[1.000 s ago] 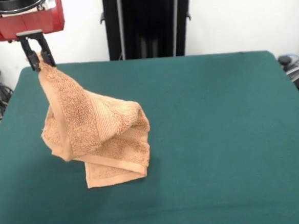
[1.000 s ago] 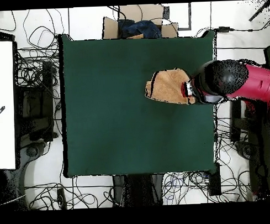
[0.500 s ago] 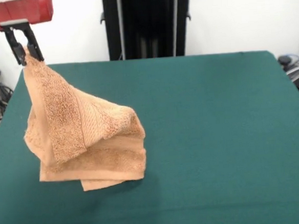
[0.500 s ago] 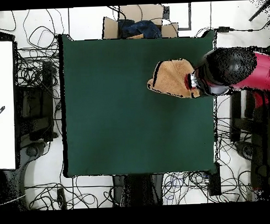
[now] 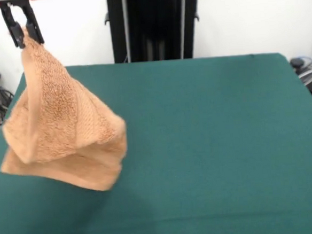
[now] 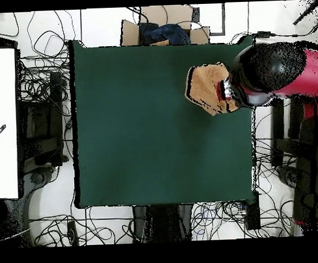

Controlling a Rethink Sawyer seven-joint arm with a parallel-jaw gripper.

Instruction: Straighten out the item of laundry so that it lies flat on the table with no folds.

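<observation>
towel [image 5: 60, 129]: peach-orange terry cloth, rough looped pile, matt
table [image 5: 217, 145]: dark green felt-like cloth, matt, smooth, even
gripper [image 5: 22, 31]: black fingers, dull hard finish
arm shell [image 6: 286, 70]: red and black, glossy

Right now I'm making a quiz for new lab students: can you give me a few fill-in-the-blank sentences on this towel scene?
1. The gripper is shut on one ____ of the towel.
2. The table is covered in dark ____ cloth.
3. In the front view, the towel hangs near the table's ____ edge.
4. The towel is bunched in folds, not yet lying ____.

Missing words: corner; green; left; flat
</observation>
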